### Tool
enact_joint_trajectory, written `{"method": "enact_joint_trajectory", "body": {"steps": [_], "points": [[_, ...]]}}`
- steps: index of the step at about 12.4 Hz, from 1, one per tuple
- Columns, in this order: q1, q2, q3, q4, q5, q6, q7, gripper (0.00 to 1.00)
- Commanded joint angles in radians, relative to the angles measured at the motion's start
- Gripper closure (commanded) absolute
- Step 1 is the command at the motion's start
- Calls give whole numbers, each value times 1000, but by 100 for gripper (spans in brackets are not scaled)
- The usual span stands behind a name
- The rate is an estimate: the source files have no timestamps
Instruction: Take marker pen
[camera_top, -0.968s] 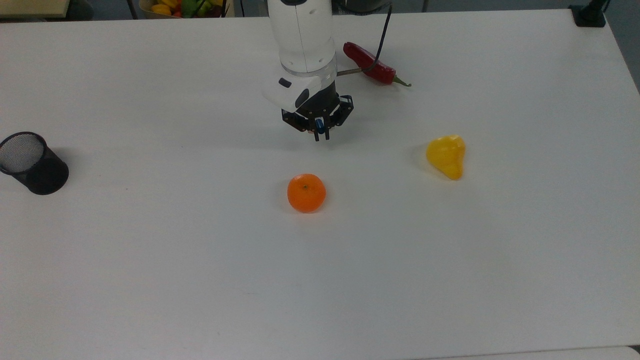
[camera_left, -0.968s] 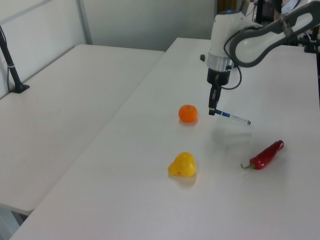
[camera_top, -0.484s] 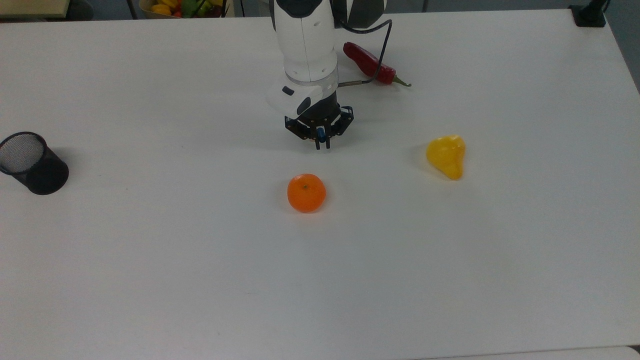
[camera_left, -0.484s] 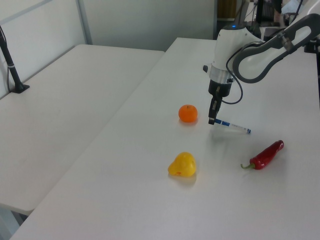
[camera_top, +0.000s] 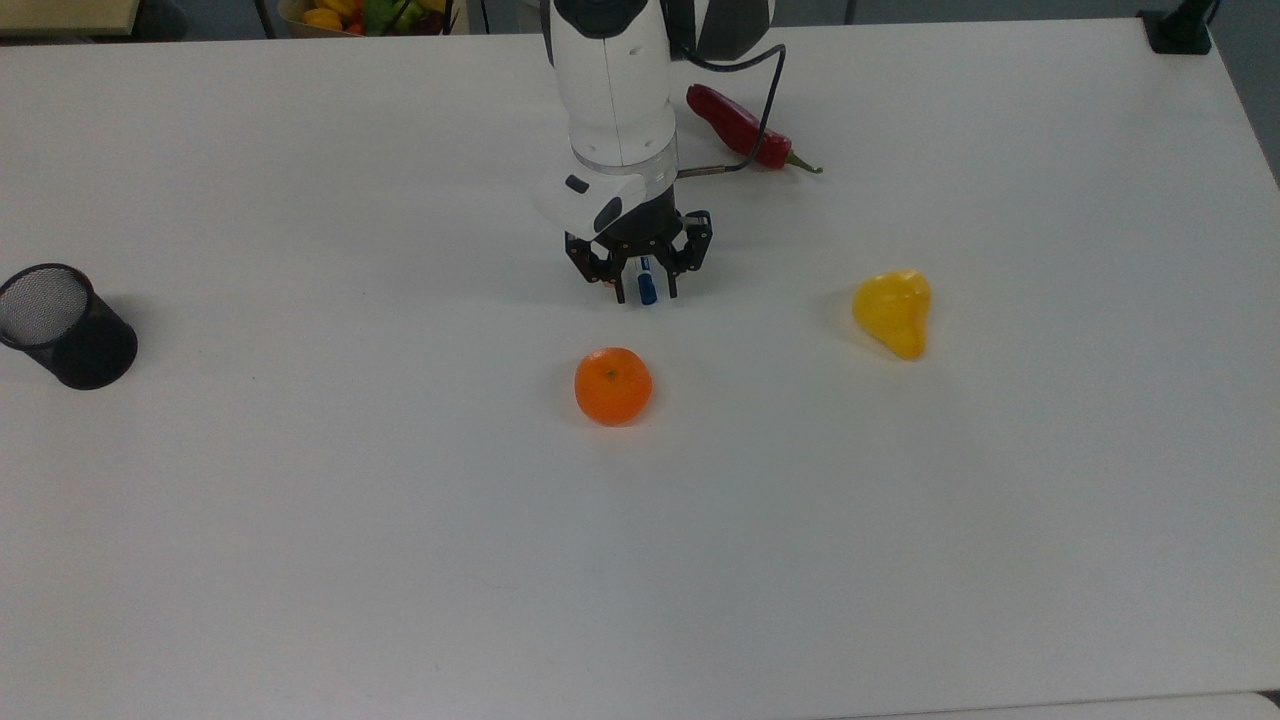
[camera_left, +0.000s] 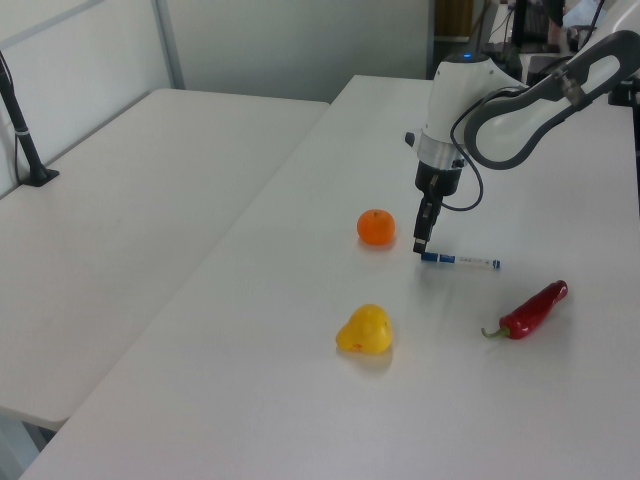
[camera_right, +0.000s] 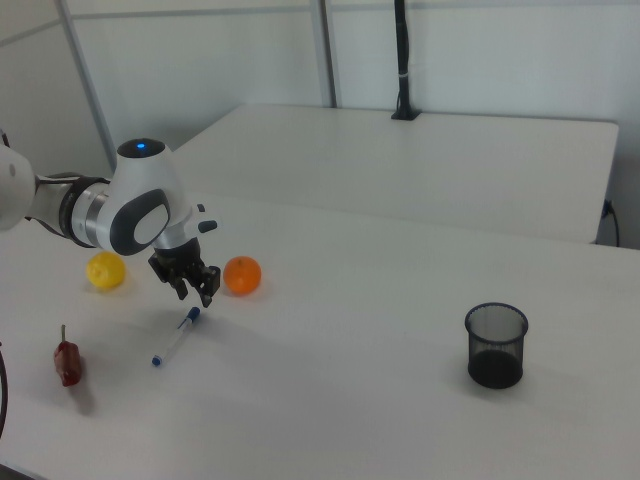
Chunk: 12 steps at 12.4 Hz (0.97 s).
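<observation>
marker pen (camera_left: 461, 260) lies flat on the table (camera_top: 300, 520) under the gripper (camera_top: 645, 292), whose fingers stand apart around its blue cap, ungrasped, so only moving the gripper away remains.

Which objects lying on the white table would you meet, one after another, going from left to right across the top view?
Black mesh pen cup → round orange → white marker pen with blue cap, beneath the gripper → red chilli pepper → yellow pear-shaped fruit.
</observation>
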Motion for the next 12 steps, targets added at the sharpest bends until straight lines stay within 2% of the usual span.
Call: {"method": "enact_joint_trajectory", "body": {"steps": [1,3,5,9,12], "points": [[-22,-52,12,-10,-18,12,45,0],[-49,-111,10,54,-21,-111,51,0],[-100,-146,10,176,-22,-326,52,0],[-167,-261,10,261,-24,-612,54,0],[-221,-306,12,336,-22,-791,54,0]]}}
